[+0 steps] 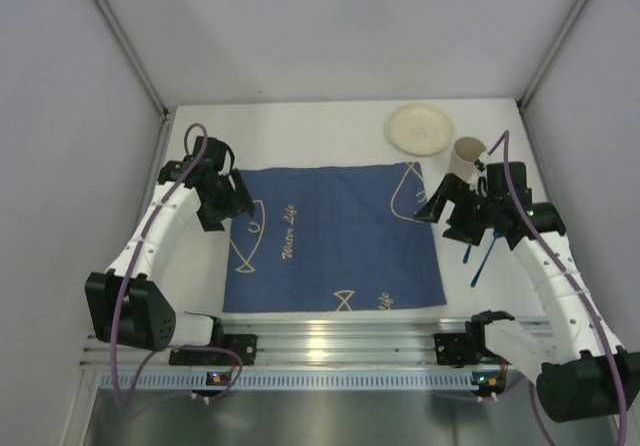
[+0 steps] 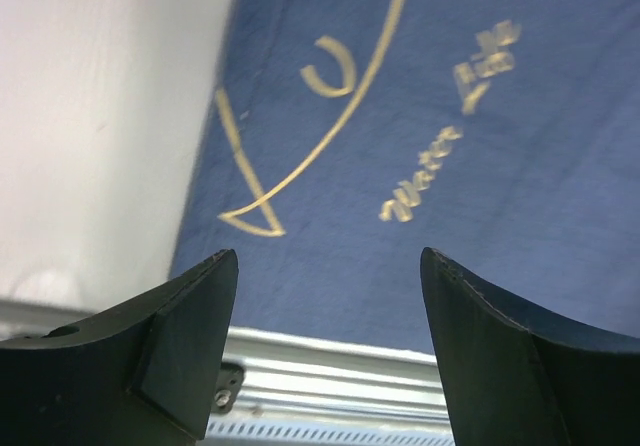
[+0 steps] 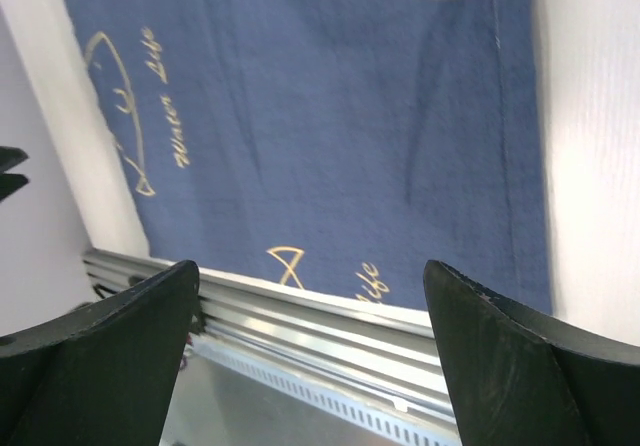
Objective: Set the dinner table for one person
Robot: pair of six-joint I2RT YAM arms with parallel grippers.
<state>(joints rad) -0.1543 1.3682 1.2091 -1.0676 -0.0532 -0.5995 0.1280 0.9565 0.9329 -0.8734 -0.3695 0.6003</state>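
Blue cloth (image 1: 330, 236) lies flat on the white table (image 1: 300, 136), with the left claw (image 2: 328, 261) and the right claw (image 3: 310, 271) both spread apart, empty, over its far corners. We fear the right arm may topple the cup (image 1: 467, 156) beside it when turning; the plate (image 1: 420, 128) is bare, the cup's inside unseen.

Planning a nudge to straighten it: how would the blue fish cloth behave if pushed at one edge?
The blue cloth would probably wrinkle rather than slide whole: it looks thin and shows creases in the right wrist view. Lifted by a corner, it would likely droop. It lies flat on the smooth white table, so it may slip slightly.
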